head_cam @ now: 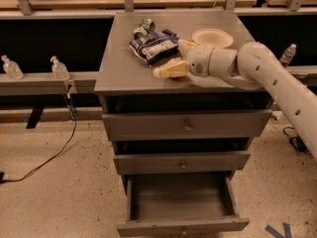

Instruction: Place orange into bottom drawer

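Note:
The orange is hidden; nothing orange shows on the cabinet top (124,68). My gripper (171,64) is low over the front middle of the top, on the spot where the orange lay, with its pale yellow end pointing left. The white arm (267,73) reaches in from the right. The bottom drawer (181,200) is pulled open below and its inside is bare grey.
A dark blue snack bag (153,43) and a small green packet (146,25) lie just behind the gripper. An off-white bowl (212,37) sits at the back right. The two upper drawers (185,125) are partly open. Bottles (59,68) stand on the left ledge. A cable (49,157) lies on the floor.

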Controlling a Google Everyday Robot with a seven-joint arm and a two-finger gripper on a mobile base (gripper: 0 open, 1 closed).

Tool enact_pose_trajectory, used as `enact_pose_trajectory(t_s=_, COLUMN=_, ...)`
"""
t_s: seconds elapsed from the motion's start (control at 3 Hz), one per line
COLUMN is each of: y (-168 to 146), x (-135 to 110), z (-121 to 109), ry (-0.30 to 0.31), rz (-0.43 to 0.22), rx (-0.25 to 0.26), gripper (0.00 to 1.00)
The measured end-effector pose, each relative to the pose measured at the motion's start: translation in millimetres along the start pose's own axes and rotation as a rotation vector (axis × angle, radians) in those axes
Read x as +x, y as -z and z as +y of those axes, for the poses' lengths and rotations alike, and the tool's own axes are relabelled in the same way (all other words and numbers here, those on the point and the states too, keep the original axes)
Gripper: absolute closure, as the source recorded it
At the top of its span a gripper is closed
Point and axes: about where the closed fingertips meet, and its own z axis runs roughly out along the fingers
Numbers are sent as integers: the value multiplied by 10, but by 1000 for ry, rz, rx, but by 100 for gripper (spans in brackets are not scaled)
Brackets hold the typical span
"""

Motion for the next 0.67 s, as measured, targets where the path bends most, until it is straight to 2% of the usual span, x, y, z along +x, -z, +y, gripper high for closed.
enact_pose_trajectory(t_s=0.33, y=-3, x=4, z=11, ry=1, rz=4, rx=-1, gripper=0)
enact_pose_trajectory(t_s=0.67, y=87, x=36, z=59, ry=12, rz=41, rx=23, gripper=0)
